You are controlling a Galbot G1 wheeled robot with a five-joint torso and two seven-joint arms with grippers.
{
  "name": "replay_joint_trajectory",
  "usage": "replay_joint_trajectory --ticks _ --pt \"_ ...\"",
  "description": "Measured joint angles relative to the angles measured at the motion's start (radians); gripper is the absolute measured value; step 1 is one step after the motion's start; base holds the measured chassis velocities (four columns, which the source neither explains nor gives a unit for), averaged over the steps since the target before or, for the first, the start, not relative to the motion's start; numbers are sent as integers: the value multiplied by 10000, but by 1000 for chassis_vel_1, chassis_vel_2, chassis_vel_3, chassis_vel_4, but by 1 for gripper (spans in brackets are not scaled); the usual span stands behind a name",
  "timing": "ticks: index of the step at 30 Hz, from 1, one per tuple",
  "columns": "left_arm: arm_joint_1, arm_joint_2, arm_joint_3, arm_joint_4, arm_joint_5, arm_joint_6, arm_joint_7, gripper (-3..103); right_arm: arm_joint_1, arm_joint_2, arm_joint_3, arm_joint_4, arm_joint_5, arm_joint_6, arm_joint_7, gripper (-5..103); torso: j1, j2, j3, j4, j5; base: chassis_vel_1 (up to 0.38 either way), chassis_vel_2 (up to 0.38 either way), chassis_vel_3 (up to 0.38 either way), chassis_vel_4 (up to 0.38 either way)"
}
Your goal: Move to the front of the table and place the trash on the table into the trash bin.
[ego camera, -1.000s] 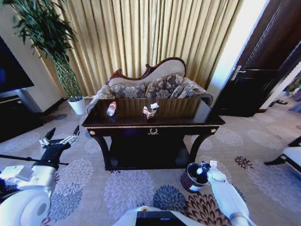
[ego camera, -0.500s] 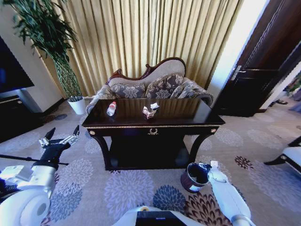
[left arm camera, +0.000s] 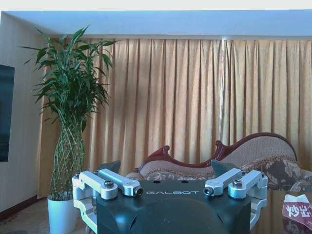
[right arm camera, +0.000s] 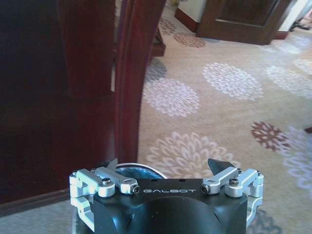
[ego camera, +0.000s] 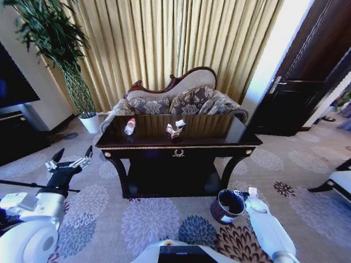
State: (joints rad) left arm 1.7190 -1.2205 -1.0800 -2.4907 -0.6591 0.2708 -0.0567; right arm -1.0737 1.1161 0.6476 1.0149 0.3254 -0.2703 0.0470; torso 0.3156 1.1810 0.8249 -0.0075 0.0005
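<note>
Bottle [ego camera: 130, 126] & wrapper [ego camera: 175, 129] on tabletop [ego camera: 219, 129], well ahead of left end effector [ego camera: 70, 163], spread wide, empty. Right end effector [ego camera: 239, 195] wide over bin [ego camera: 227, 206]. Bottle looks light, slick: grip mid-body.

Both arms wear smooth white shells with rounded joints. The left gripper [ego camera: 70, 159] has a black wrist, silver linkage bars and dark pointed fingertips. The right gripper [right arm camera: 165, 168] shows a dark body lettered GALBOT, silver links fixed with screws.
</note>
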Motion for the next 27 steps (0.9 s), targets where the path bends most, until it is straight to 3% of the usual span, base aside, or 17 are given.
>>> replay_joint_trajectory --ticks 3,6,7,12,13,16,19,27 --pt "-4 18 -6 16 -4 0 -3 100 -867 -208 254 2288 1591 140 -547 100 0 1 -1 1 -7 0 0 0 0" --pt "-8 29 -2 15 -5 -1 -4 100 -1266 -277 403 3439 1978 304 -700 100 0 1 -2 3 -4 0 0 0 0" --pt "-8 43 3 10 -6 1 -10 100 -1644 -359 547 4632 2298 333 -780 100 0 1 -2 2 -7 0 0 0 0" --pt "-9 58 11 8 -5 3 -13 100 -2390 -430 860 6978 2656 231 -822 100 0 1 -1 3 -6 0 0 0 0" --pt "-8 37 24 9 -5 5 -18 100 -2819 -432 1022 8267 2725 101 -811 100 0 1 -2 1 -6 0 0 0 0" --pt "-8 22 35 10 -5 5 -16 100 -2987 -432 1080 8751 2730 69 -807 100 -1 1 -1 1 -6 0 0 0 0" --pt "3 -32 80 10 -4 6 -18 100 -3845 -380 1329 11280 2733 -339 -710 100 -1 2 -2 1 -7 0 0 0 0" --pt "-2 -8 74 -11 -4 17 -18 100 -3731 -363 1322 13145 2783 -1380 -335 100 -1 2 -2 2 -6 0 0 0 0"
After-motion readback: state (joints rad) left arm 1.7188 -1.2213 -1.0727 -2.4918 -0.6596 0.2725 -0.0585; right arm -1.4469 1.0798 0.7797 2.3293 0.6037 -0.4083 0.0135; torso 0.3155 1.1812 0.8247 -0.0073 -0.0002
